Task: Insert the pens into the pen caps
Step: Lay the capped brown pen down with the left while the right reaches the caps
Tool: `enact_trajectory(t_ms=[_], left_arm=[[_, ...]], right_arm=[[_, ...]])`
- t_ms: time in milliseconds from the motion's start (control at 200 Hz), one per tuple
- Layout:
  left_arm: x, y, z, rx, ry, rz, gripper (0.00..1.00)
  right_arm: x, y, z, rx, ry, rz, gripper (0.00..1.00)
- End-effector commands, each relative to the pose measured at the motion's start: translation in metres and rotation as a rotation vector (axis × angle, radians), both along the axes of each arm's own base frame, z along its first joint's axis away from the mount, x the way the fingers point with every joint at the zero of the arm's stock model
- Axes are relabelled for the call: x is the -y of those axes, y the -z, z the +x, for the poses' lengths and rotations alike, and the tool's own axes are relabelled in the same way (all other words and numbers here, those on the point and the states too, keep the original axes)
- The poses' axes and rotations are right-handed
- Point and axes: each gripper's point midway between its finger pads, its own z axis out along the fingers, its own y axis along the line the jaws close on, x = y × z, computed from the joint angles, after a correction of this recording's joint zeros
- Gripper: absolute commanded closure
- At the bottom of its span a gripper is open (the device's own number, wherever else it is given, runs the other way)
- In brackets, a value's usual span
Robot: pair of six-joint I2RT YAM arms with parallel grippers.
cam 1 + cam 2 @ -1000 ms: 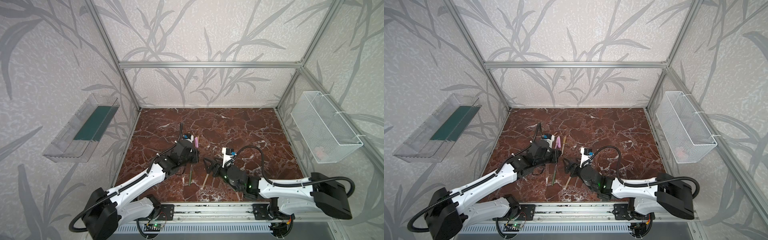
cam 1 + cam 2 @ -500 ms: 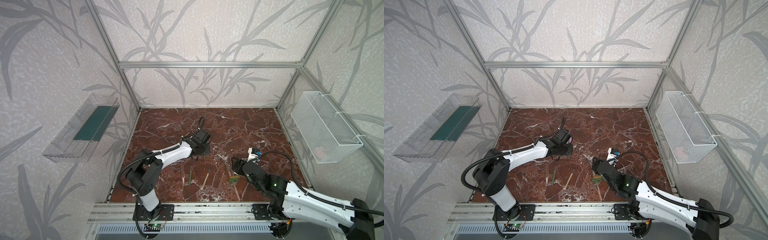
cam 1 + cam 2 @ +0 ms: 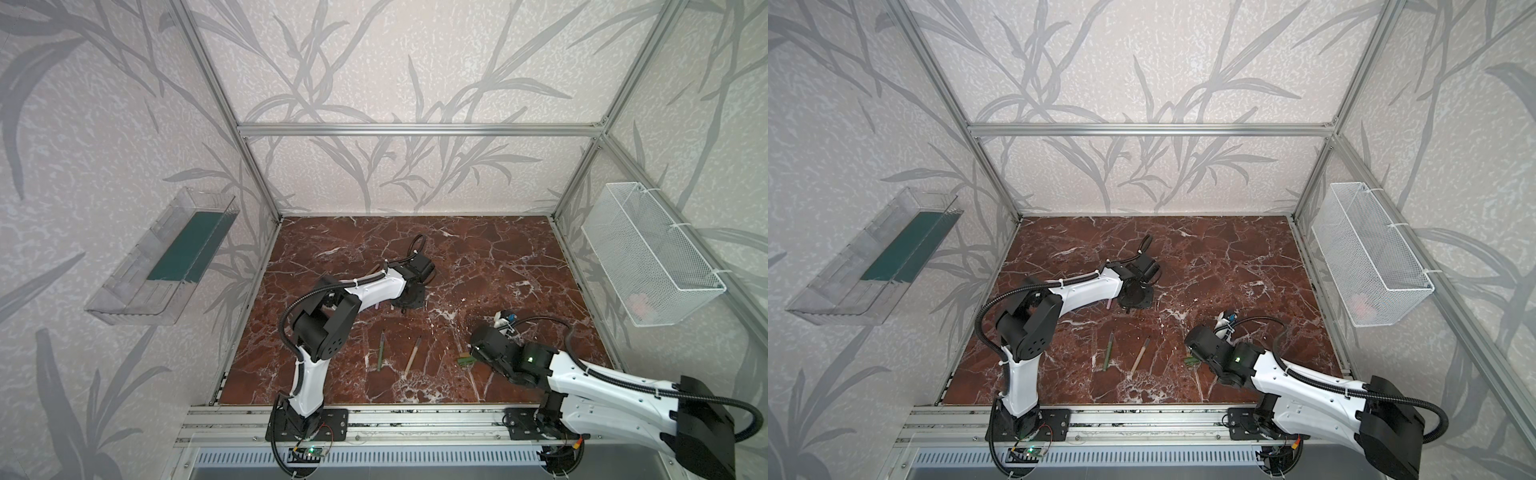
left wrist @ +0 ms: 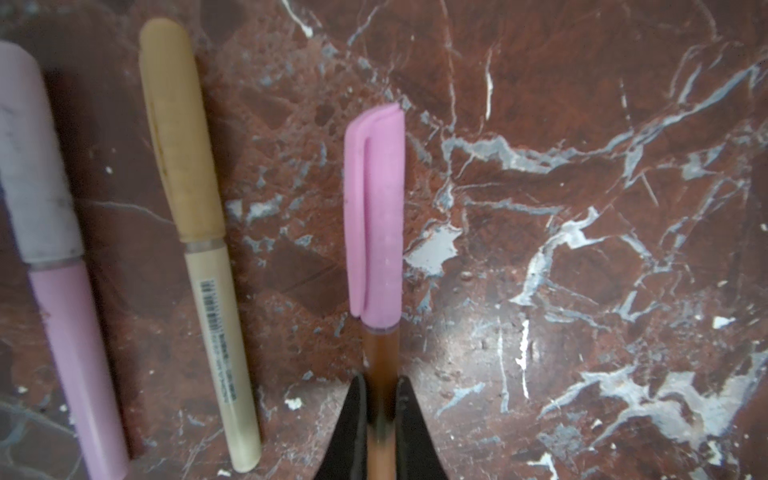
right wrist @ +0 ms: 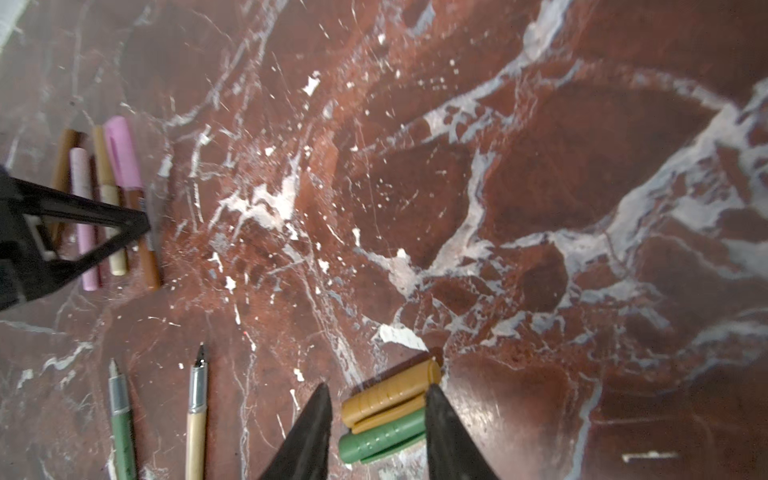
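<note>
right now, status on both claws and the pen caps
Left claw shut on pink-capped brown plastic pen. Right claw open, straddling short gold-tan plastic cap and short green plastic cap. Caps touch: may snag both.

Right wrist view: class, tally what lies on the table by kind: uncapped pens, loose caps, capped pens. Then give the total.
Uncapped pens: 2, green pen, tan pen
Loose caps: 2, gold cap, green cap
Capped pens: 4, brown pen (partly hidden), pale pink pen, cream pen, pink-capped pen
Total: 8
</note>
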Motion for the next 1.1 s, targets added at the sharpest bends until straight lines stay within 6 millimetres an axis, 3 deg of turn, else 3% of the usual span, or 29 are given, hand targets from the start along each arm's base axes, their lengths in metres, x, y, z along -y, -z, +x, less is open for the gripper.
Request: enact_trajectory(t_ms=[0,125,235,415,630,850,1095], left_arm=[[-0.01,-0.001,-0.004,-0.025,0.015,0.067,0.79],[-0.014,-0.016,-0.005,0.008,0.012,0.058,0.61],[-0.018,-0.04,-0.008,0.058,0.005,0.026,0.49],[-0.024,-0.082,-0.023,0.144,-0.011,-0.057,0.48],[-0.05,-0.117,-0.051,0.256,-0.054,-0.146,0.46],[-0.078,-0.136,-0.071,0.341,-0.091,-0.177,0.45],[-0.089,-0.145,-0.078,0.382,-0.1,-0.191,0.44]], right_arm=[[-0.011,0.004,-0.005,-0.079,0.031,0.049,0.65],[-0.017,0.009,-0.003,-0.08,0.022,0.062,0.65],[-0.017,0.012,-0.003,-0.082,0.028,0.061,0.64],[-0.018,0.018,-0.003,-0.086,0.036,0.062,0.64],[-0.016,0.021,-0.001,-0.086,0.044,0.042,0.63],[-0.008,0.023,-0.009,-0.101,0.075,0.026,0.58],[-0.004,0.023,-0.013,-0.076,0.094,0.011,0.48]])
